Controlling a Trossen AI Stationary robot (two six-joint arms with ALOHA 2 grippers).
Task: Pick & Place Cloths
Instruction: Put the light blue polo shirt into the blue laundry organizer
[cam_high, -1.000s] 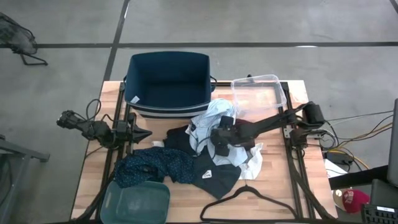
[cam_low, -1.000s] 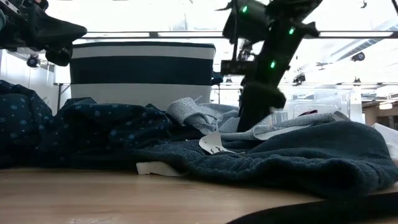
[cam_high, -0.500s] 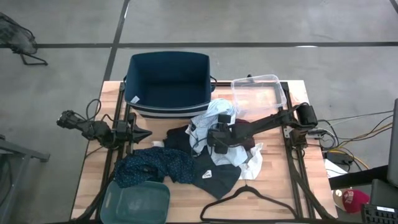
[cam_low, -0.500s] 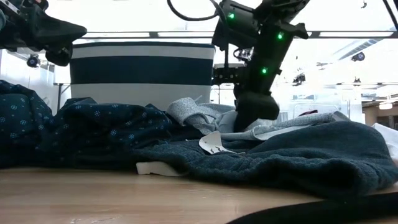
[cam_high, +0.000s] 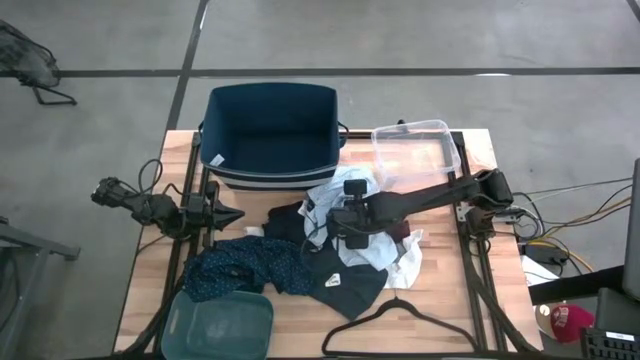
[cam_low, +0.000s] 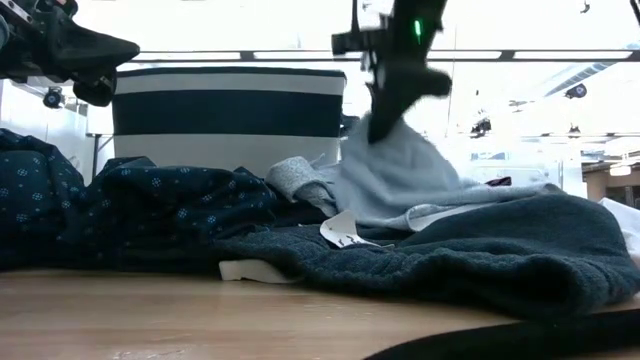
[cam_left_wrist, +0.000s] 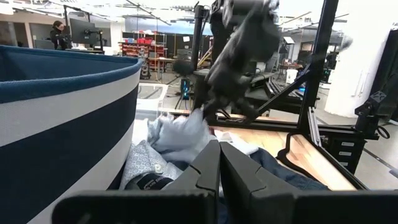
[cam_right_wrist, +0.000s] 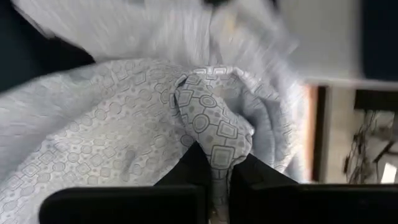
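Note:
A pile of cloths lies mid-table: a light blue-grey patterned shirt (cam_high: 335, 190), a navy dotted piece (cam_high: 245, 268) and a dark piece (cam_high: 345, 280). My right gripper (cam_high: 352, 212) hangs over the pile, shut on the shirt. In the low view the shirt (cam_low: 400, 180) rises in a peak to that gripper (cam_low: 376, 128). My left gripper (cam_high: 234, 213) waits shut at the table's left, above the cloths and touching nothing. My right gripper pinches a bunched fold of the shirt (cam_right_wrist: 214, 146) between its two fingers, several layers gathered together. The fingers come from above, pointing down. The held part is lifted and drawn up into a tent, while the shirt's lower part (cam_low: 440, 205) still lies on the pile.
A navy tub (cam_high: 272, 130) stands at the far middle with a clear tub (cam_high: 415, 150) to its right. A teal tub (cam_high: 218, 325) sits at the near left corner. A thin black hanger (cam_high: 400, 318) lies near the front edge.
My right gripper has shut on the shirt and risen, shifting slightly toward the far edge. The pinched part of the shirt has been pulled up into a peak; the rest of it and the other cloths have stayed on the table.

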